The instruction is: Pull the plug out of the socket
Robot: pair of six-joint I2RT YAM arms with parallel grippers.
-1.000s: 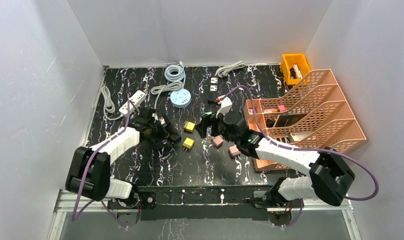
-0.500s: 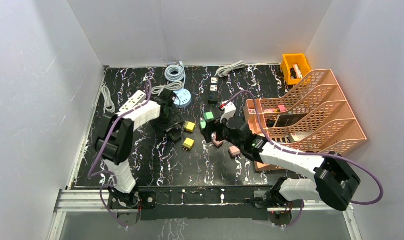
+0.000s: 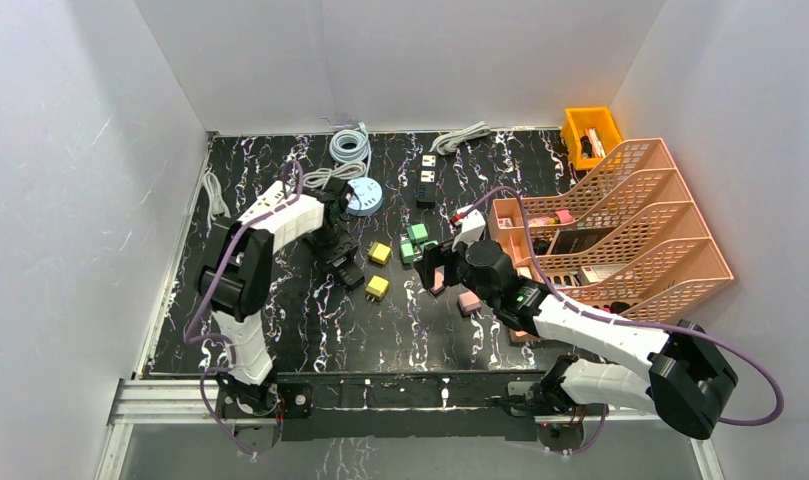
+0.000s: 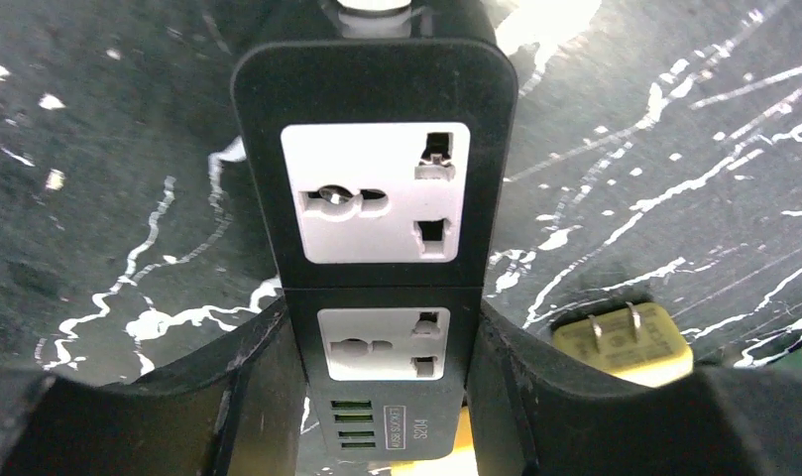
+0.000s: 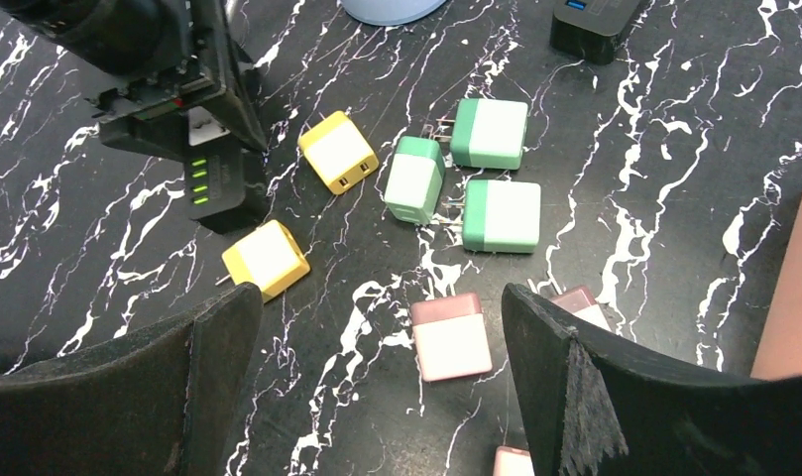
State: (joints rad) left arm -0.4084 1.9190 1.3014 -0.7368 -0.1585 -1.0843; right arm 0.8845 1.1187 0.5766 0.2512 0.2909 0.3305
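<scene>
My left gripper (image 4: 382, 392) is shut on the near end of a black socket strip (image 4: 377, 198), its fingers (image 4: 263, 397) pressed against both long sides. No plug sits in the strip's two white outlets. From above, the strip (image 3: 346, 266) lies left of centre. Loose plugs lie around it: yellow ones (image 5: 338, 151) (image 5: 267, 258), three green ones (image 5: 491, 132) and pink ones (image 5: 451, 335). My right gripper (image 5: 377, 312) hangs open above a pink plug, holding nothing. It (image 3: 435, 268) hovers just right of the green plugs (image 3: 415, 240).
A round blue socket hub (image 3: 362, 196) and coiled cable (image 3: 349, 148) lie at the back. A white power strip (image 3: 265, 205) lies at back left and small black sockets (image 3: 427, 180) behind centre. A peach file rack (image 3: 620, 225) and a yellow bin (image 3: 592, 135) fill the right side.
My left gripper has swung over the black socket strip and closed on it. My right gripper has drawn back toward the near side, away from the green plugs, still open.
</scene>
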